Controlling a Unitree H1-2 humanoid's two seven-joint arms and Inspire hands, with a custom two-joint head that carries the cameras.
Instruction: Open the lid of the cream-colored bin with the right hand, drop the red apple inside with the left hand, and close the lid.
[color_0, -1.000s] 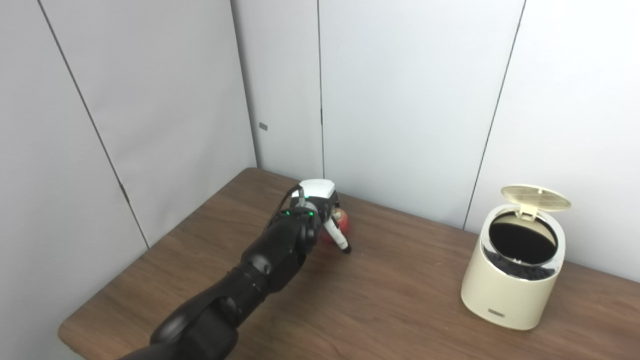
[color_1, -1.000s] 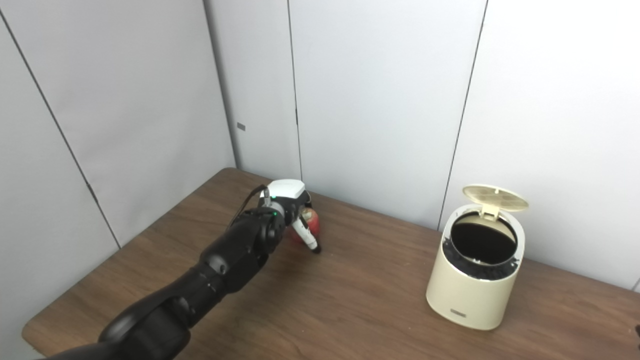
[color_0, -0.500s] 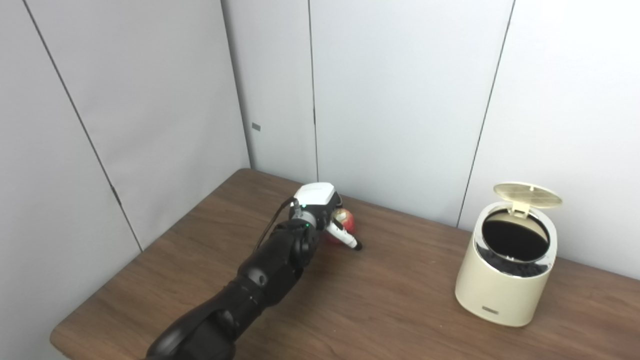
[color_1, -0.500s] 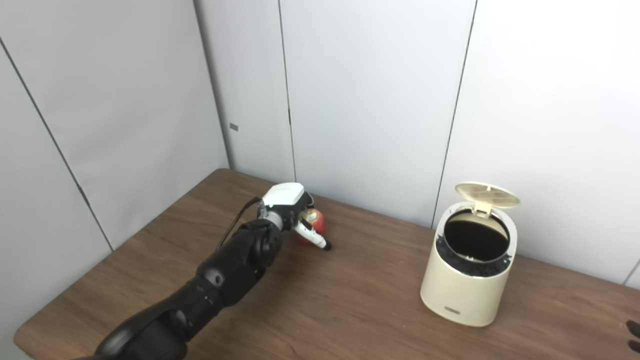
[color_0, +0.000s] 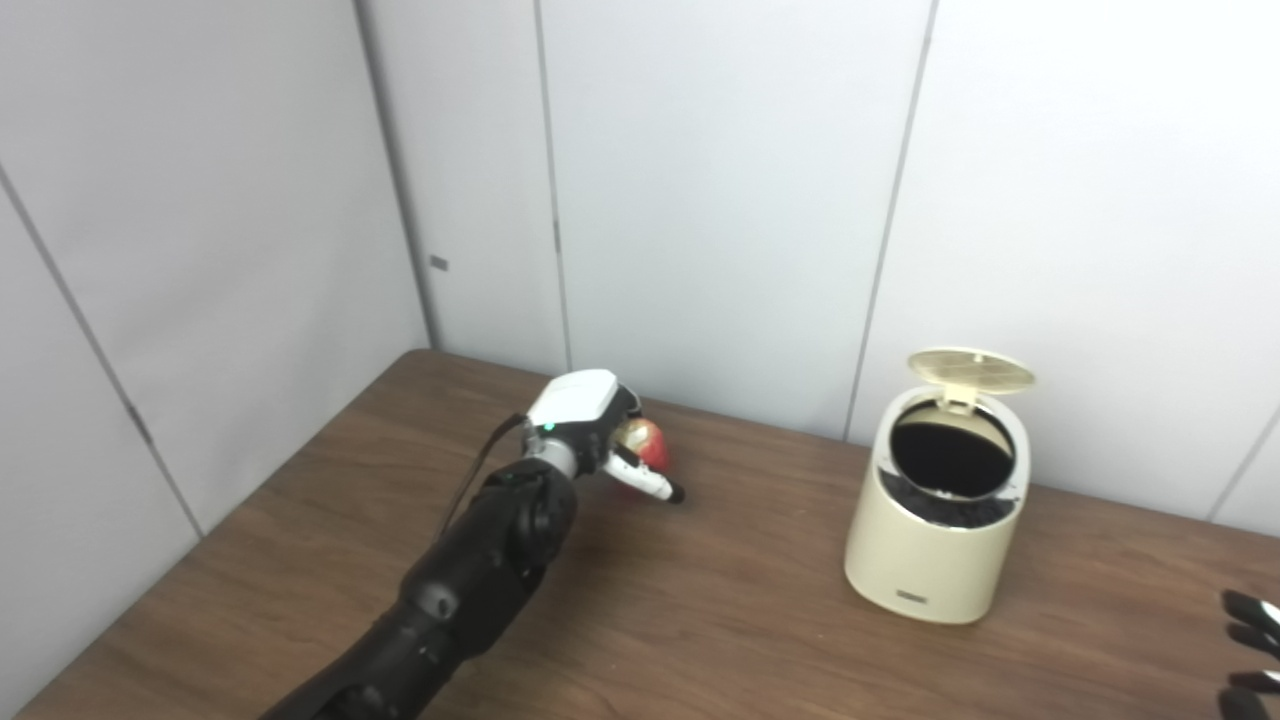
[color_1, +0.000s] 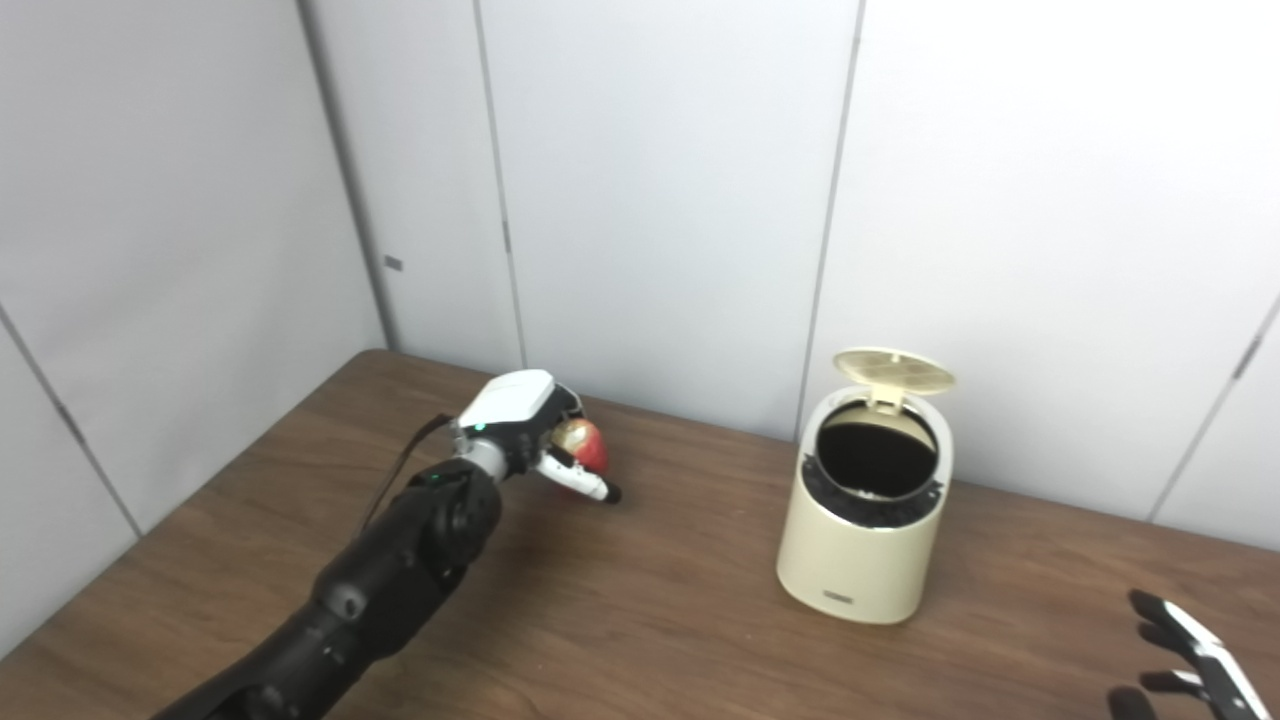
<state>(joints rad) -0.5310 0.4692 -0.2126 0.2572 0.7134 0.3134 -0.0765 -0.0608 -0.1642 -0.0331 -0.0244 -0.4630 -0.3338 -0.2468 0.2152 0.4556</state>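
Note:
The red apple (color_0: 645, 449) sits in my left hand (color_0: 600, 432), whose fingers are closed around it just above the brown table, at the back left. The cream-colored bin (color_0: 935, 530) stands to the right with its lid (color_0: 970, 368) tipped up and its dark inside showing. My right hand (color_1: 1185, 660) is at the bottom right corner near the table's front edge, its fingers spread and holding nothing, well clear of the bin.
The wooden table (color_0: 720, 610) runs up to grey wall panels (color_0: 700, 200) at the back and left. Bare tabletop lies between the apple and the bin.
The camera has swung to the right, bringing my right hand into view. My left hand has closed on the apple and raised it slightly off the table. The bin lid stays up.

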